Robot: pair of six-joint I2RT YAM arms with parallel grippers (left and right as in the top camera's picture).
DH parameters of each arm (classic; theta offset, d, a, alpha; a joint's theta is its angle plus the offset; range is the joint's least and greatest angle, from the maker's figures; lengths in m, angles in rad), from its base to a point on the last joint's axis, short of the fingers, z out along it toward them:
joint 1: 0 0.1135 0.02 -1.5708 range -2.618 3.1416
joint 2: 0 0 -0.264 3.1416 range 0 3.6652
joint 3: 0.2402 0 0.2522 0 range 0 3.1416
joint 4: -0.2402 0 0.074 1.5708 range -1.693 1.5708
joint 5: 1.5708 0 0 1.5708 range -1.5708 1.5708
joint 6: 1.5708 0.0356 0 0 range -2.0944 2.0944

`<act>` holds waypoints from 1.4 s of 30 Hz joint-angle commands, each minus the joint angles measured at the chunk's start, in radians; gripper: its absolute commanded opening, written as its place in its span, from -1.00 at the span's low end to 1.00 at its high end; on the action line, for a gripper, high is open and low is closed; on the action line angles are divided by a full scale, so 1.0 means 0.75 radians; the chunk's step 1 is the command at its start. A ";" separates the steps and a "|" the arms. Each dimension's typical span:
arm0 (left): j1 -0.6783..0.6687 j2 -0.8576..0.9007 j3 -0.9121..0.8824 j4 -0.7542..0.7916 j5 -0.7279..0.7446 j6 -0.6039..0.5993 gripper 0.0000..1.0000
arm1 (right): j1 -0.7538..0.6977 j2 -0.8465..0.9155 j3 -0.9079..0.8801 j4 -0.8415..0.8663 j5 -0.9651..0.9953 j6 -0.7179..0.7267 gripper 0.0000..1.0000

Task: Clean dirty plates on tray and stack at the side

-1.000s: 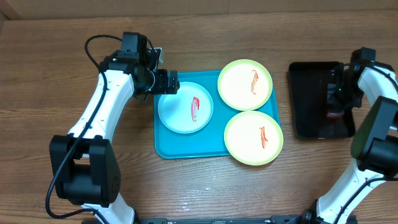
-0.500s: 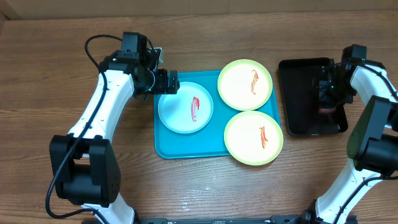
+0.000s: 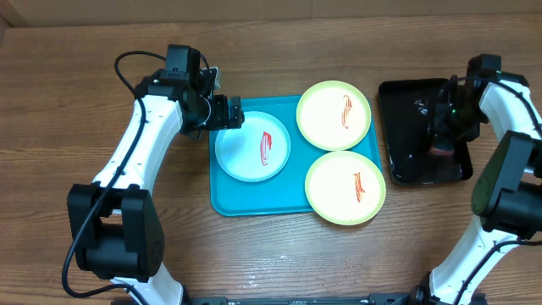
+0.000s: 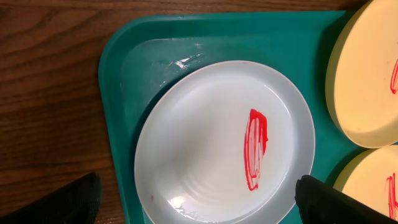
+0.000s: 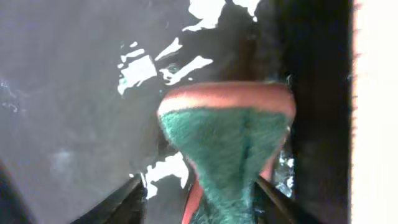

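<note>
- The right gripper (image 5: 200,202) is down in the glossy black tray (image 3: 411,127), its jaws part-way open around a green and pink sponge (image 5: 224,130). One finger is against the sponge, and there looks to be a gap on the other side. I cannot tell if it has hold.
- The left gripper (image 3: 233,112) is spread wide and holds nothing, hovering at the far left rim of the white plate (image 3: 251,146).
- That plate lies in the turquoise tray (image 3: 254,199) with two yellow plates (image 3: 333,114) (image 3: 345,187) beside it, each plate with a red smear.
- The black tray sits just right of the turquoise one on the wooden table (image 3: 68,102).
</note>
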 commanded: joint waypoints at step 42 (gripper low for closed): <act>-0.042 0.007 -0.151 0.016 -0.266 -0.262 -0.03 | 0.014 0.004 -0.101 0.126 0.031 -0.036 -0.63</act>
